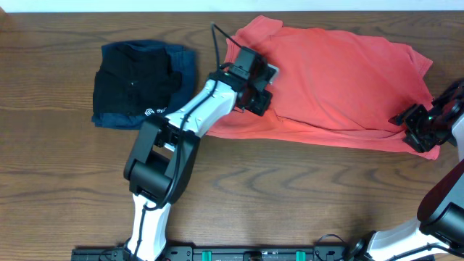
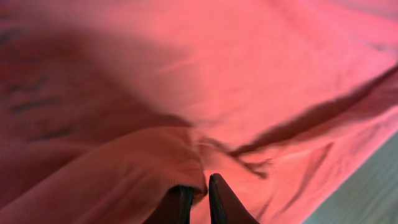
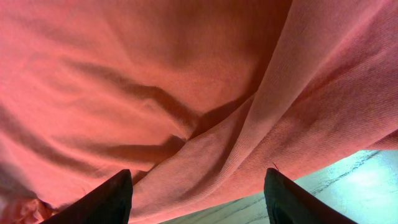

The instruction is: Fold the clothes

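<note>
A coral-red shirt (image 1: 333, 76) lies spread across the back right of the table. My left gripper (image 1: 255, 101) is at the shirt's left edge and is shut on a fold of the red cloth (image 2: 186, 158); its fingertips (image 2: 199, 193) pinch the fold. My right gripper (image 1: 417, 134) is open over the shirt's lower right corner. Its fingers (image 3: 199, 196) straddle a ridge of red cloth (image 3: 261, 137) without closing on it. A folded dark navy garment (image 1: 141, 83) lies at the back left.
The wooden table (image 1: 290, 196) shows in front of both garments. The left arm's cable (image 1: 217, 43) loops above the shirt's left sleeve. The table surface shows at the lower right of the right wrist view (image 3: 348, 186).
</note>
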Available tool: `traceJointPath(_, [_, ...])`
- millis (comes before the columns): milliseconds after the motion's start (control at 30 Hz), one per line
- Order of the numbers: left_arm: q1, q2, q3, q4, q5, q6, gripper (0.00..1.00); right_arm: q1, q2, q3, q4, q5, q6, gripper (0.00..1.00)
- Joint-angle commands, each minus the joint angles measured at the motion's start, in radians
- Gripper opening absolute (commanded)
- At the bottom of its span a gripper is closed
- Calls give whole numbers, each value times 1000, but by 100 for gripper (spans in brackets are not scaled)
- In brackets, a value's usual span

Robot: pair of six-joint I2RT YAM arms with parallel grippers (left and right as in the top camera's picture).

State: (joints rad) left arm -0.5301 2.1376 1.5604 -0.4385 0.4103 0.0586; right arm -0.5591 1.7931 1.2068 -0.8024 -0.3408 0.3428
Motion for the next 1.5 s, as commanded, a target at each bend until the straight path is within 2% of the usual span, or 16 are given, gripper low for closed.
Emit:
traceJointPath(0, [-8, -32, 28, 2, -16, 27, 13, 1, 9, -6, 2, 0, -14, 66])
traceJointPath(67, [-9, -32, 27, -5, -40, 27, 17, 1, 9, -6, 1, 0, -14, 66])
traceJointPath(133, [-9, -32, 27, -9, -68, 28, 26, 1, 9, -6, 0, 0, -14, 66])
traceJointPath(367, [-8, -32, 28, 24, -161, 36, 28, 1, 9, -6, -3, 0, -14, 66])
traceJointPath(433, [-8, -40, 28, -13, -161, 34, 37, 1, 9, -6, -6, 0, -14, 66])
traceJointPath(500, [-8, -54, 28, -68, -161, 34, 55, 1, 9, -6, -10, 0, -14, 66])
traceJointPath(533, [-8, -64, 28, -101, -161, 34, 60, 1, 9, -6, -10, 0, -14, 66])
traceJointPath(600, [-8, -84, 28, -151, -162, 34, 86, 1, 9, -6, -8, 0, -14, 66])
traceJointPath(700, [-7, -102, 28, -188, -162, 34, 94, 2, 9, -6, -3, 0, -14, 66])
traceJointPath(767, [-7, -103, 28, -212, -162, 34, 94, 2, 9, -6, -3, 0, -14, 66])
traceJointPath(833, [-7, -98, 26, -264, -181, 34, 90, 1, 9, -6, -3, 0, -14, 66])
traceJointPath(900, [-7, -95, 9, -288, -238, 35, 75, 1, 9, -6, -3, 0, -14, 66])
traceJointPath(1000, [-3, -83, -33, -281, -297, 39, 59, 1, 9, -6, 0, 0, -14, 66])
traceJointPath(1033, [-3, -75, -45, -274, -296, 53, 56, 1, 9, -6, 2, 0, -14, 66])
traceJointPath(1300, [-3, -35, -64, -171, -300, 133, 50, 2, 9, -6, 0, 0, -14, 67])
traceJointPath(1467, [-3, -16, -64, -146, -300, 152, 37, 2, 9, -6, -1, 0, -14, 67])
